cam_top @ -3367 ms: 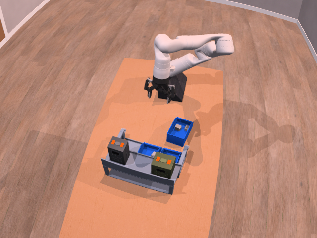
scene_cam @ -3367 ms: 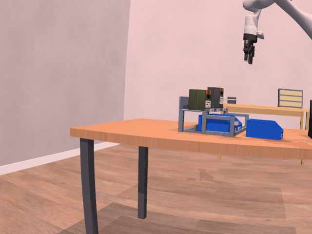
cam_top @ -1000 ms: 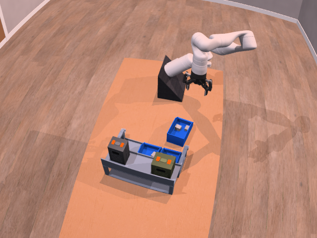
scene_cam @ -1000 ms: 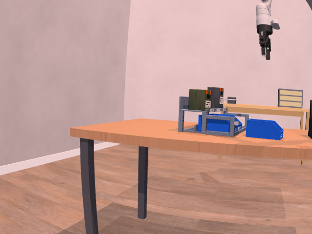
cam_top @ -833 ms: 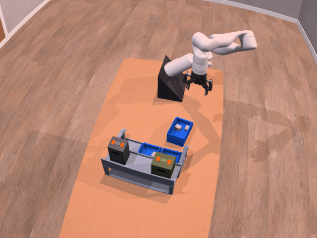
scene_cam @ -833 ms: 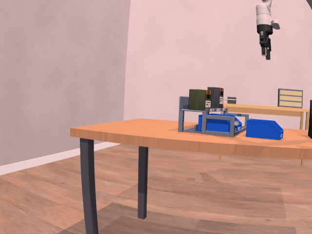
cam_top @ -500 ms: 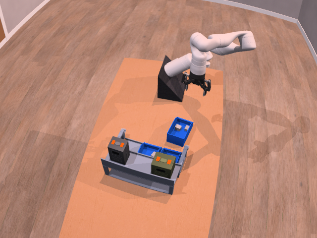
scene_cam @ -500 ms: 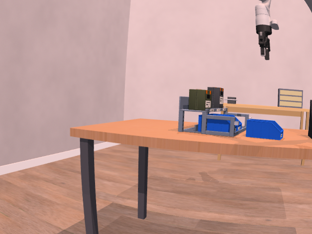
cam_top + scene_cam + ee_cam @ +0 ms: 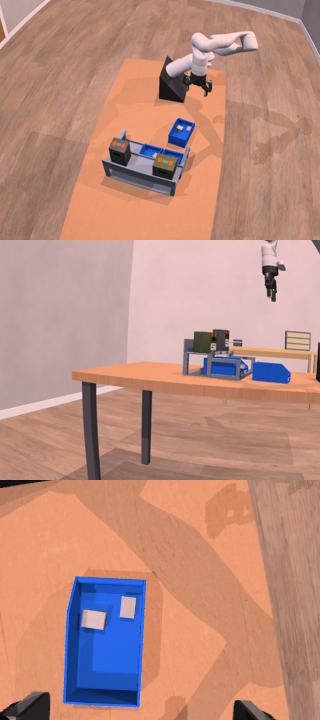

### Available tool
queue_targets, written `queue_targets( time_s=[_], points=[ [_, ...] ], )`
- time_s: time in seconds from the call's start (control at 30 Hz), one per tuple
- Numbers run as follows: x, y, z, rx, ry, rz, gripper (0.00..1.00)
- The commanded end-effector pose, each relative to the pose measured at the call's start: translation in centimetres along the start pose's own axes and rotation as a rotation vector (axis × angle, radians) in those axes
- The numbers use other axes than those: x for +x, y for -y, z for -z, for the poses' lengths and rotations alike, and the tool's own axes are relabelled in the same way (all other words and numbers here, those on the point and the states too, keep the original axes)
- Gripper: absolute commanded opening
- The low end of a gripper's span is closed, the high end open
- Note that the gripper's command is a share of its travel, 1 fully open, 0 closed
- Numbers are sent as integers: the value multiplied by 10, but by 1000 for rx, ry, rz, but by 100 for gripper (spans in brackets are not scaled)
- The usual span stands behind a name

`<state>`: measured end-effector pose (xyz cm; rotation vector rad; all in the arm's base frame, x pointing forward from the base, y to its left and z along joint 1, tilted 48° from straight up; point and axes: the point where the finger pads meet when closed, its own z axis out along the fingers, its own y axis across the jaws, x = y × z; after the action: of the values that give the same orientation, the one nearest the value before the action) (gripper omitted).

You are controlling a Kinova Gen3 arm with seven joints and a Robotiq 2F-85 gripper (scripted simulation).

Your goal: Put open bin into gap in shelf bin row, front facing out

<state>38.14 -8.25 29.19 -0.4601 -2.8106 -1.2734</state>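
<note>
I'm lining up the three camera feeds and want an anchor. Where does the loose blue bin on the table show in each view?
Top: the loose blue bin sits right of centre, just beyond the shelf, below the open gripper.
Exterior: the bin lies low at the right edge, right of the shelf.
Wrist: the bin fills the left-centre, open top toward the camera.
Shared landmark: the two pale parts inside it, seen in the top and wrist views.

I can read no text, number or brand anywhere. From the exterior camera I see small pale label tags on the shelf's [image 9: 186, 353] front lip, on the ends of the blue bins [image 9: 271, 372], and on the green box [image 9: 204, 342] and dark box [image 9: 221, 339] up top, all too small to make out.
</note>
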Motion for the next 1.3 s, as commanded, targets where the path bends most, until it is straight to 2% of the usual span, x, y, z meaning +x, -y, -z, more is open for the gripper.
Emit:
queue_targets(
  time_s=[0.0,1.27],
  points=[
    [-1,1,1,0,2,0,100],
    [-3,4,1,0,2,0,100]
  ],
)
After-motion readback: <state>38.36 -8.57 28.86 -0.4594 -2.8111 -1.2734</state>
